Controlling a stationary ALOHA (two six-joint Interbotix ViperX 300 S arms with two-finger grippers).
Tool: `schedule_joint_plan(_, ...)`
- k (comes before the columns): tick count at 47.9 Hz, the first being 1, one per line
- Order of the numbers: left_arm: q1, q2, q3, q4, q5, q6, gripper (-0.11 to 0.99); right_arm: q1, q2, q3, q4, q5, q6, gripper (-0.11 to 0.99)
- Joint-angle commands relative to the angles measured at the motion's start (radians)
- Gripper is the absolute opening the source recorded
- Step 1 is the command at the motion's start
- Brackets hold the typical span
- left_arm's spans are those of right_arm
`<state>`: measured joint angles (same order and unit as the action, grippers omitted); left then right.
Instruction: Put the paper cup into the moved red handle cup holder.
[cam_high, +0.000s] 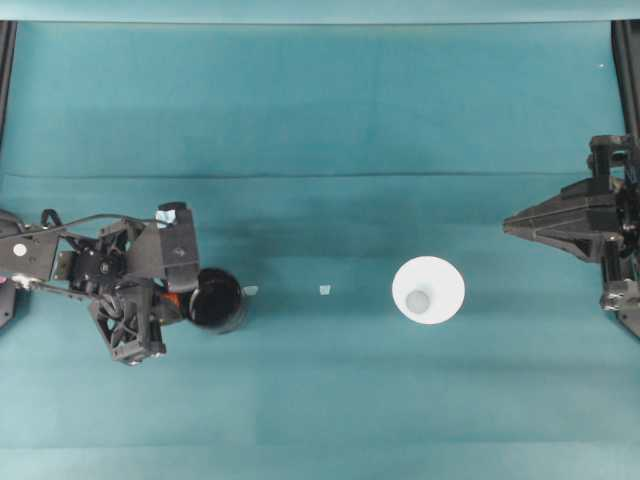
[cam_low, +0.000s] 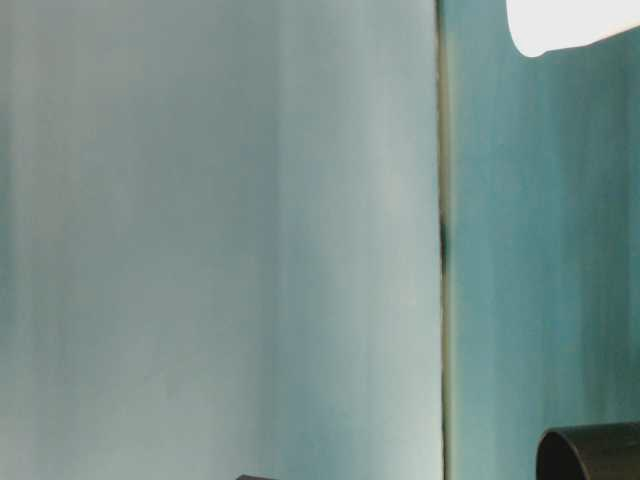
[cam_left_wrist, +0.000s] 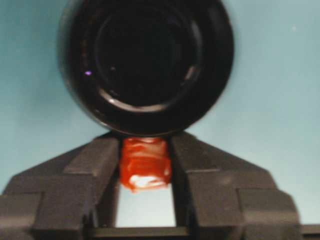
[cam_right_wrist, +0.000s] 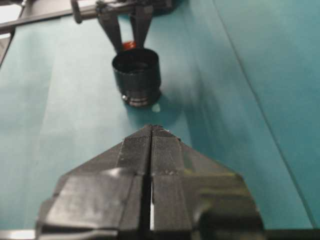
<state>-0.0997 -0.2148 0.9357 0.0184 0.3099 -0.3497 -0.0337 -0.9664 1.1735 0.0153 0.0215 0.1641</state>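
Left end effector (cam_high: 188, 297): its 2 fingers are clamped on the small red-orange handle (cam_left_wrist: 145, 164) of the red handle cup holder (cam_high: 216, 300); in the left wrist view the handle sits squeezed between the 2 dark fingers (cam_left_wrist: 97, 165), and the right wrist view shows the same grip from the far side (cam_right_wrist: 128, 31).

Red handle cup holder: glossy black, round, standing upright with its mouth open upward on the left part of the table (cam_high: 320, 120); its handle points toward the left arm. In the table-level view its dark rim (cam_low: 590, 452) shows at the frame's edge.

Paper cup (cam_high: 428, 290): white, standing upright on the table right of centre, wide rim up, greyish base visible inside; well apart from the holder and touched by neither end effector. Its white body (cam_low: 570, 25) shows in a corner of the table-level view.

Right end effector (cam_high: 512, 226): fingers pressed together with nothing between them, at the right edge of the table, tip aimed toward the middle; in the right wrist view (cam_right_wrist: 151, 131) the closed tip points at the holder (cam_right_wrist: 136, 76).

Table: covered in teal cloth; 2 small pale scraps (cam_high: 324, 290) lie between holder and cup.
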Motion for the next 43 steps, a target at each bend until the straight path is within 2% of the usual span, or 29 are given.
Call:
schedule_joint_plan(1,0.0,-0.003,-0.006,0.002,-0.005,0.011,0.29,-0.002,0.011,-0.015,0.0,-0.003,0.006,-0.1)
schedule_joint_plan(21,0.0,-0.003,-0.008,0.003,-0.005,0.018,0.29,-0.002,0.008,-0.015,0.002,-0.005,0.006,-0.1)
schedule_joint_plan(29,0.0,-0.021,-0.029,0.003,-0.005,0.023,0.29,-0.008,0.008,-0.015,0.0,-0.005,0.006,-0.1)
schedule_joint_plan(36,0.006,-0.091,-0.08,0.002,0.026,0.066,0.29,-0.009,0.006,-0.015,0.002,-0.005,0.006,-0.1)
schedule_joint_plan(43,0.026,-0.137,-0.158,0.003,0.169,0.129,0.29,-0.012,0.006,-0.015,0.002,-0.005,0.006,-0.1)
